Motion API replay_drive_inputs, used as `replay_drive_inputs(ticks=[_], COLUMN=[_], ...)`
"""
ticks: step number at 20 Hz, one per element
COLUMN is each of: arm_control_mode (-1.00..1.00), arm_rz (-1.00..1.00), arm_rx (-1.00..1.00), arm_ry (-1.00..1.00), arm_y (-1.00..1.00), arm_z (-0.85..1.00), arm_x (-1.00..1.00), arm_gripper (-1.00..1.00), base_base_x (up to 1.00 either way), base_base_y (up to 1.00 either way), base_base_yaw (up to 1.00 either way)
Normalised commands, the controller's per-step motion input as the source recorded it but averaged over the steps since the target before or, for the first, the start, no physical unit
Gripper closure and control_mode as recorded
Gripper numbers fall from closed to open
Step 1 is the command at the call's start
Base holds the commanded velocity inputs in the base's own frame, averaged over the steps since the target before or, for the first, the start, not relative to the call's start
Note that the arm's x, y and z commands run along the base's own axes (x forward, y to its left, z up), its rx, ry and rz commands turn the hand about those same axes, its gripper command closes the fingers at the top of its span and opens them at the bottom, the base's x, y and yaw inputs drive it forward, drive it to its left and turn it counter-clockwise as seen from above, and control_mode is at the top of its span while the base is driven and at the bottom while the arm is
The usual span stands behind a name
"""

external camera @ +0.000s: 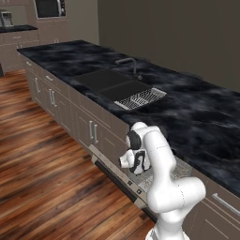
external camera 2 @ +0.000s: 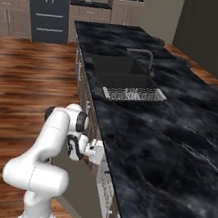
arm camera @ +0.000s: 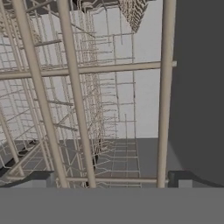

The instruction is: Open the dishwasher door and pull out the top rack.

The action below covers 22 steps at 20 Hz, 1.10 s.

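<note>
Top rack (arm camera: 87, 70), thin beige wire grid: end effector (arm camera: 114, 183) at its front bars.
Finger spread cannot be told; fingertips may slip off thin wire if pulled askew.

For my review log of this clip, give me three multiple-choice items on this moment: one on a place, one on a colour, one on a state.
1. Where is the wire drying tray?
A. on the floor
B. beside the sink basin on the countertop
C. inside the dishwasher

2. What colour is the countertop?
A. white
B. light wood
C. dark marbled

3. How does the dishwasher door stand?
A. shut flush
B. swung down open
C. removed

Answers: 1 B, the tray lies at the basin's edge. 2 C, both base views show black veined stone. 3 B, its handle bar sits low, out from the cabinets.
</note>
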Motion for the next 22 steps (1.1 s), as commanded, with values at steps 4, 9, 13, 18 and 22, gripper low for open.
replay_drive_inputs(ticks=[4, 9, 13, 18, 22], arm_control_mode=[-1.00, -1.00, -1.00, -1.00, -1.00], arm_rz=[0.00, 0.00, 0.00, 0.00, 0.00], arm_rx=[0.01, 0.06, 0.19, 0.22, 0.17], arm_ry=[0.01, 0.07, 0.20, 0.22, 0.19], arm_y=[-0.32, -0.22, -0.10, 0.00, 0.02], arm_z=[0.00, -0.14, -0.23, -0.43, -0.63], arm_x=[0.07, 0.02, 0.00, 0.01, 0.00], arm_gripper=[-1.00, -1.00, -1.00, -1.00, -1.00], base_base_x=[0.00, 0.00, 0.00, 0.00, 0.00], base_base_y=[0.00, 0.00, 0.00, 0.00, 0.00], base_base_yaw=[0.00, 0.00, 0.00, 0.00, 0.00])
